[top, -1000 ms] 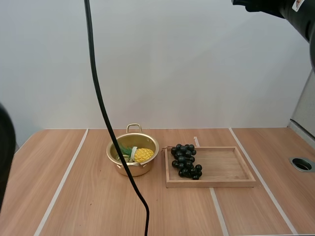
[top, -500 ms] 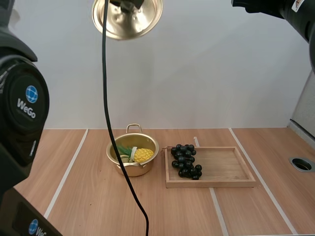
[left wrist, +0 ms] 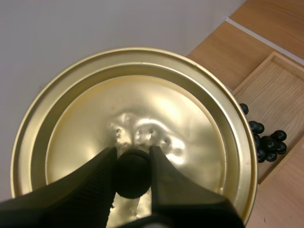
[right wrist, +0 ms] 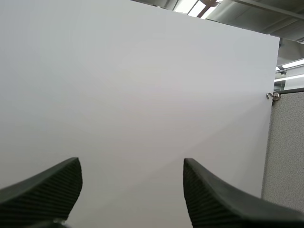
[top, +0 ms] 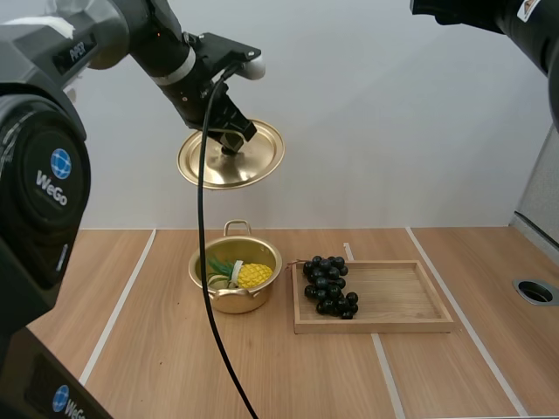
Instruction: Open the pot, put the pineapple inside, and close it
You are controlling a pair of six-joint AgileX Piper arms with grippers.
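Left gripper (left wrist: 133, 164): pinching the lid's round black knob (left wrist: 131, 176) between its two ribbed fingertips. One lid (top: 231, 155): round, shiny gold metal with stepped concentric rings, held in the air and tilted.

Straight below the gripper, well apart from it: one gold metal pot (top: 229, 301) on the wooden table (top: 157, 349), uncovered, with one loop handle showing at the far rim. In the pot: one pineapple (top: 253, 275), a bumpy yellow body with green leaves pointing left. There's a pale strip beside the leaves; can't tell what it is.

Down and right of the gripper, just beside the pot: one shallow rectangular wooden tray (top: 402, 297). One bunch of dark, glossy round grapes (top: 329, 285) lies in its left end; the rest of the tray is bare wood grain.

Right gripper (right wrist: 130, 171): raised, fingers spread wide, ribbed faces turned to each other, with a plain white wall between them.
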